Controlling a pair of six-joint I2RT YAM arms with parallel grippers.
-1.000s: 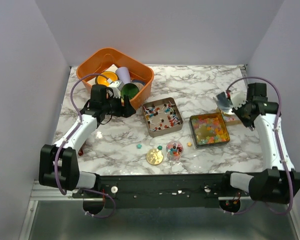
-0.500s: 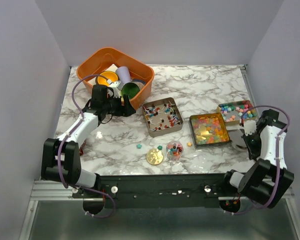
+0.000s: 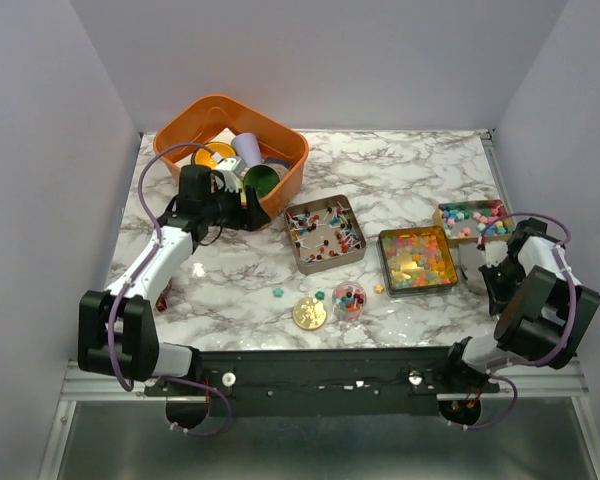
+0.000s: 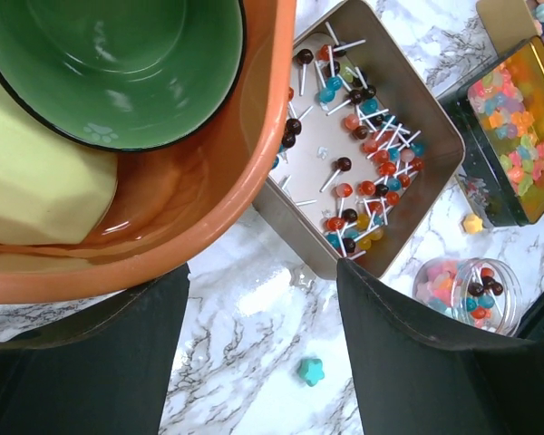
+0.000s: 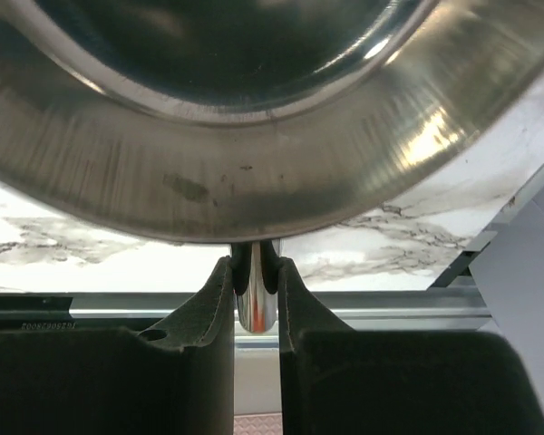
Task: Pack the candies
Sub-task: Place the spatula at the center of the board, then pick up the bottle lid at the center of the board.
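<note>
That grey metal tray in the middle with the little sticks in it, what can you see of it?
The tray is a shallow rectangular tin of dull silver metal, rounded corners, no lid on it. It lies flat and askew on the marble table, between the orange basin and a dark tin of jelly sweets. Small ball lollipops on white sticks lie loose inside.
</note>
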